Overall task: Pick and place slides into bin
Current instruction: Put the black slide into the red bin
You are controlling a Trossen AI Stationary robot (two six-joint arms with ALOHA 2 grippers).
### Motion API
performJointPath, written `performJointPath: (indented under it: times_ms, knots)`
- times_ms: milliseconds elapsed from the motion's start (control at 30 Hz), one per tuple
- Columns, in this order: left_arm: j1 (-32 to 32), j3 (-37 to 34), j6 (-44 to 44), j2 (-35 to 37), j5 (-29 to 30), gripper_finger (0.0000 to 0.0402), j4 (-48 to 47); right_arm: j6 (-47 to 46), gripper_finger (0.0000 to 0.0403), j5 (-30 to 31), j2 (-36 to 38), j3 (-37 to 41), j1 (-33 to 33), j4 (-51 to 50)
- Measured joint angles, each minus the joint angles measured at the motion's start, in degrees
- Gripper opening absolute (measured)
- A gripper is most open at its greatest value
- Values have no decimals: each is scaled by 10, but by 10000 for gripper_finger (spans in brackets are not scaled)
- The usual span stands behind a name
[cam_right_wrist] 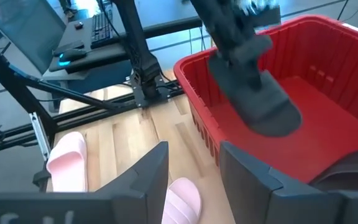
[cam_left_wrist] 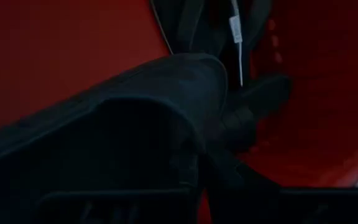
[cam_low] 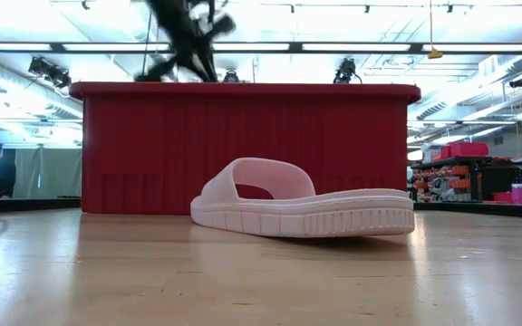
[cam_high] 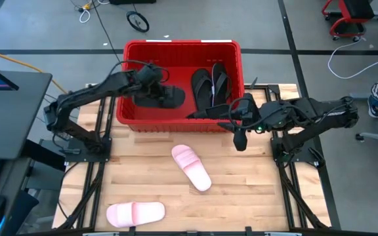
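My left gripper (cam_high: pixel 153 86) hangs over the left half of the red bin (cam_high: pixel 131 52), shut on a black slide (cam_high: pixel 165 97). The right wrist view shows that slide (cam_right_wrist: pixel 263 99) hanging inside the bin's rim. Black flip-flops (cam_high: pixel 210 85) lie in the bin's right half. Two pale pink slides rest sole-down on the table, one in the middle (cam_high: pixel 191 168) and one at the near left (cam_high: pixel 135 213). My right gripper (cam_high: pixel 236 128) hovers open by the bin's near right corner, and nothing sits between its fingers (cam_right_wrist: pixel 194 174). My left gripper holds the black slide by its upper end (cam_right_wrist: pixel 238 53), coming at it from above and slanting down. The gripper itself hides which part the fingers are on. The slide hangs tilted below the fingers, its top side showing, over the bin's floor.
The bin (cam_low: pixel 243 149) stands at the table's far side, and its wall rises behind the middle pink slide (cam_low: pixel 302 204). Bare wood lies between the two pink slides and toward the near right. Both arm bases stand at the table's left and right edges.
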State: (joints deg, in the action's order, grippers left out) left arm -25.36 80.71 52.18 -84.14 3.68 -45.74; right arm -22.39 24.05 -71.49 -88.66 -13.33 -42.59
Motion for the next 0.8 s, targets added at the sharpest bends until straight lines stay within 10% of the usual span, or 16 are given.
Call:
performJointPath:
  times_ms: [367,800]
  knots:
    - [-57,-245,107,0,-78,23,182,-5,148,-6,0,0,0,-13]
    - [-86,-296,10,1,-93,157,197,-5,148,-6,0,0,0,-13]
